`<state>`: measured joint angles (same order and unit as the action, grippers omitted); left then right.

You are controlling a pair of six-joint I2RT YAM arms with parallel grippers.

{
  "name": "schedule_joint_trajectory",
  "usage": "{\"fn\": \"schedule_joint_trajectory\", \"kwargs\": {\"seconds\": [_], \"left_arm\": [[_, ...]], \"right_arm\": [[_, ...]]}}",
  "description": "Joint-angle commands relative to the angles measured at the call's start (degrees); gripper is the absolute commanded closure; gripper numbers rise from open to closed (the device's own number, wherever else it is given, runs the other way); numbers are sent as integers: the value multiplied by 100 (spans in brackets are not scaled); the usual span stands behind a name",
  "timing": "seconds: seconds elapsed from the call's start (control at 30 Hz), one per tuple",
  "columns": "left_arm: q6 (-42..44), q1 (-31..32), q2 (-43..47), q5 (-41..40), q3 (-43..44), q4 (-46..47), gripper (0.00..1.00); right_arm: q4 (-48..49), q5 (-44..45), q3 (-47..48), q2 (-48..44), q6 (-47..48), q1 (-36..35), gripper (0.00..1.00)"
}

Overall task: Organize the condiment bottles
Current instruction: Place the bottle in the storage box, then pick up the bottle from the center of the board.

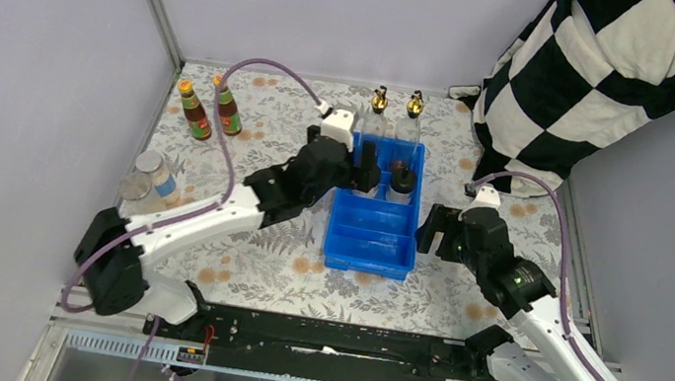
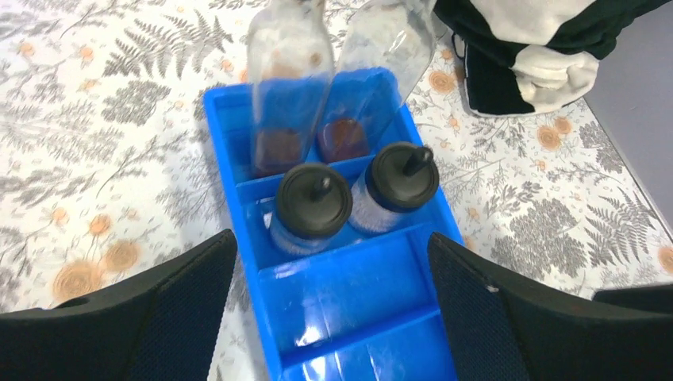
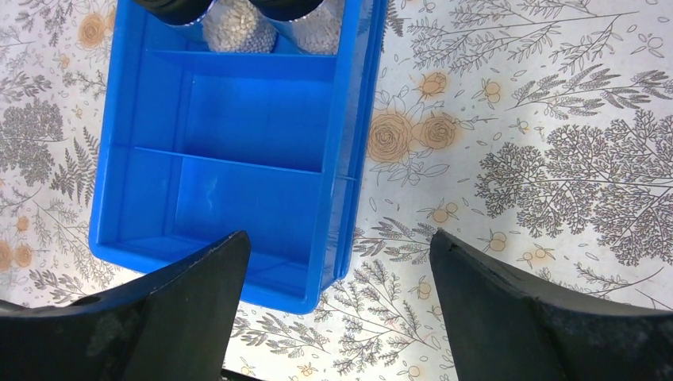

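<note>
While left claw (image 2: 332, 242) and right claw (image 3: 339, 238) gape empty, 2 black-capped bottles (image 2: 313, 200) (upright) occupy the blue tray (image 1: 368, 242).

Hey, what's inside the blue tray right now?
In the blue tray, two tall clear bottles stand in the far compartment, two black-capped bottles in the next. The two near compartments look empty, though a right claw finger covers part of the near edge.

Tall clear bottles (image 2: 290, 71) cropped at the neck, black-capped bottles (image 3: 238, 28) cut off by the right wrist view's edge
</note>
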<state>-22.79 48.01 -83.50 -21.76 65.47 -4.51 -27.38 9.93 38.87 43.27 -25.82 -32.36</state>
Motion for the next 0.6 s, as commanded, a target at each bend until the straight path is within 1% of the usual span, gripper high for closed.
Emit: {"fn": "schedule_joint_trajectory", "kwargs": {"seconds": [0.0,0.1,0.23,0.3,0.37,0.57], "left_arm": [[-357,38,811,-111,-734,-534,2],[-485,41,1504,-374,-1136,-717,1],[-611,34,2186,-648,-1590,-958,1],[-660,36,2433,-761,-1710,-1127,1],[-704,40,2643,-853,-1819,-1262,1],[-807,39,3066,-1053,-2045,-1517,1]], "right_arm": [[306,-196,-110,-2,-34,-28,9],[356,-256,-123,76,-27,-30,9],[464,-304,-127,198,14,-26,7],[549,-340,-130,283,16,-24,5],[648,-400,-132,373,12,-26,1],[862,-509,-170,551,34,-24,0]]}}
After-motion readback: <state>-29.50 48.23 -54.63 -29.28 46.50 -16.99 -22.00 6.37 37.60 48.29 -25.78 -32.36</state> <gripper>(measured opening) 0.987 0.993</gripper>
